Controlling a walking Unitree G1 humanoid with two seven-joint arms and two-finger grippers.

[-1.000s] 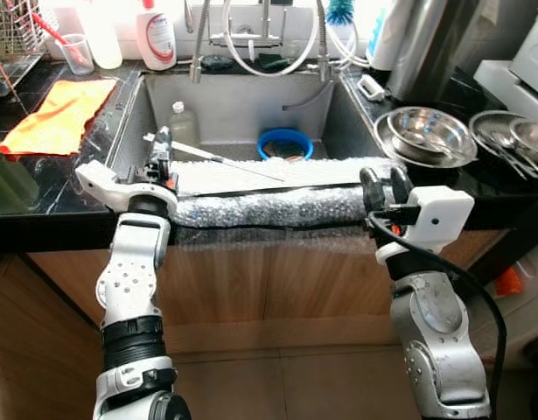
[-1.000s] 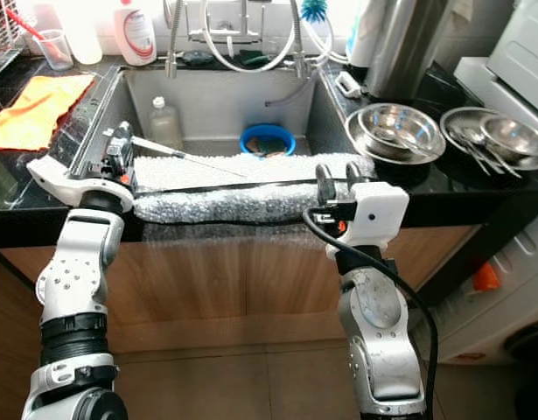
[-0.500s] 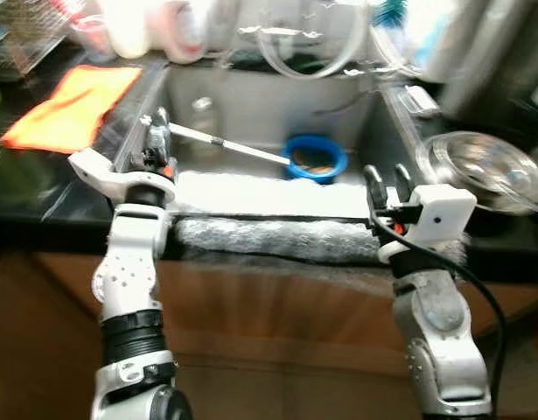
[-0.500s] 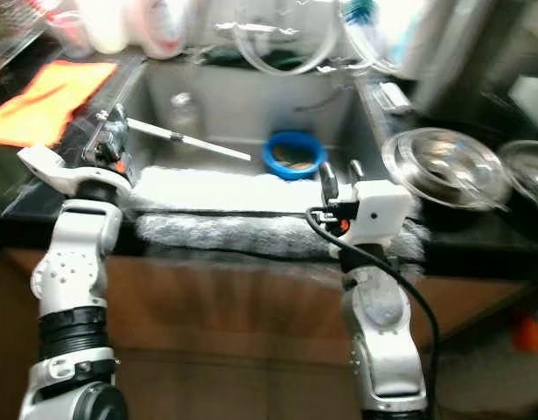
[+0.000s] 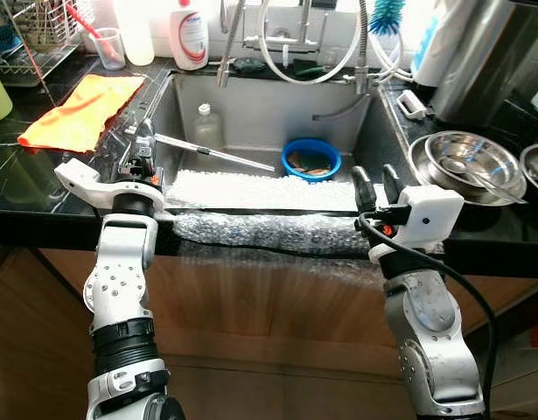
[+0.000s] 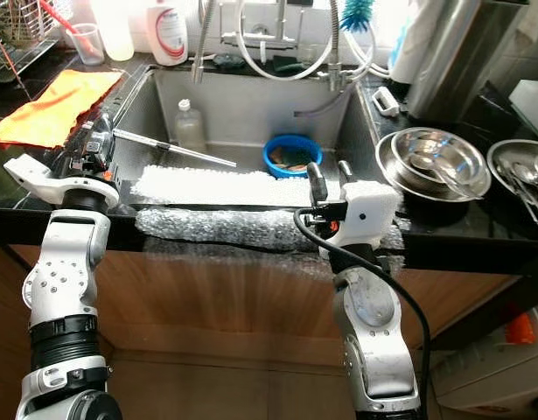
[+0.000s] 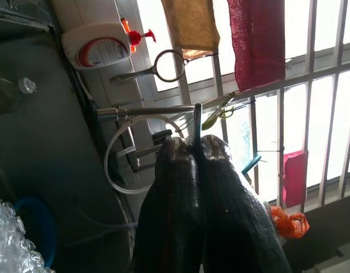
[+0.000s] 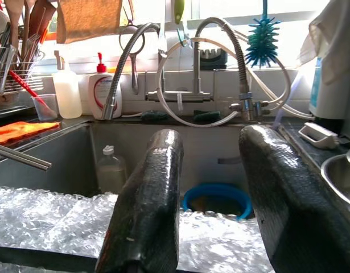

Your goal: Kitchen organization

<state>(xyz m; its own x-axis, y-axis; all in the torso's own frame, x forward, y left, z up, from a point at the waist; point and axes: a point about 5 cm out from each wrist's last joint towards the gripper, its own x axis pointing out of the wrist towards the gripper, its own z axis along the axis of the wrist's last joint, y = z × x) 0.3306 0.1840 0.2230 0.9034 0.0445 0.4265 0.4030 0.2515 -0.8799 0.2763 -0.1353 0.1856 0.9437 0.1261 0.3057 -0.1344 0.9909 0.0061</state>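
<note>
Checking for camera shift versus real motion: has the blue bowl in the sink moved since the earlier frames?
No. The blue bowl still sits at the back of the sink, right of the clear bottle; only the camera shifted.

Sink (image 5: pixel 251 105) brushed steel, matt. Bench (image 5: pixel 41 175) glossy black stone. Bubble wrap (image 5: pixel 269 229) clear plastic. Bowls (image 5: pixel 465 157) shiny steel. Orange cloth (image 5: pixel 80 109). Cabinet (image 5: pixel 269 297) wood.

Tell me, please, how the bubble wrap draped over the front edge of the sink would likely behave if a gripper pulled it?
The bubble wrap is probably floppy: it sags over the sink edge. It looks thin and air-filled, so likely very light. Its glossy plastic may slip between fingers.
</note>
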